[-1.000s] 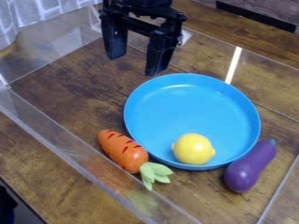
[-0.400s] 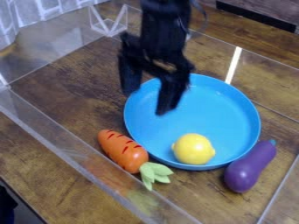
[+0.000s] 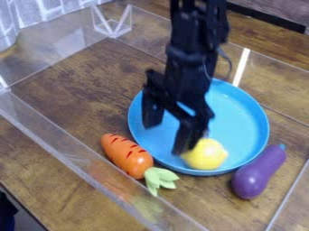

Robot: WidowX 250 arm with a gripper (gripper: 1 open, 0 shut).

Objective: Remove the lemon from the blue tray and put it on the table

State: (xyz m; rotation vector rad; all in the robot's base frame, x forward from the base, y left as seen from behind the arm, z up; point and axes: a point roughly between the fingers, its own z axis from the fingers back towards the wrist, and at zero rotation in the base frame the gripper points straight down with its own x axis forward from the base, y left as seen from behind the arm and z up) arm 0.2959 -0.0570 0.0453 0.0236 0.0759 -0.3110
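The yellow lemon (image 3: 208,154) lies in the near part of the blue tray (image 3: 241,118), partly covered by one finger. My gripper (image 3: 172,120) hangs over the tray's near-left side, pointing down, open, with nothing between its dark fingers (image 3: 191,132). One fingertip stands just at the lemon's left edge; the other stands over the tray's left rim. I cannot tell whether a finger touches the lemon. The tray rests on the dark wood-grain table (image 3: 72,90).
An orange carrot with green leaves (image 3: 129,156) lies left of the tray near the front acrylic wall (image 3: 72,153). A purple eggplant (image 3: 258,172) lies at the tray's right. Clear walls border the table at the back and sides.
The gripper has come down and toward the camera, from above the table behind the tray to low over the tray beside the lemon, rolling slightly. It stayed open. The lemon has moved slightly to the right.
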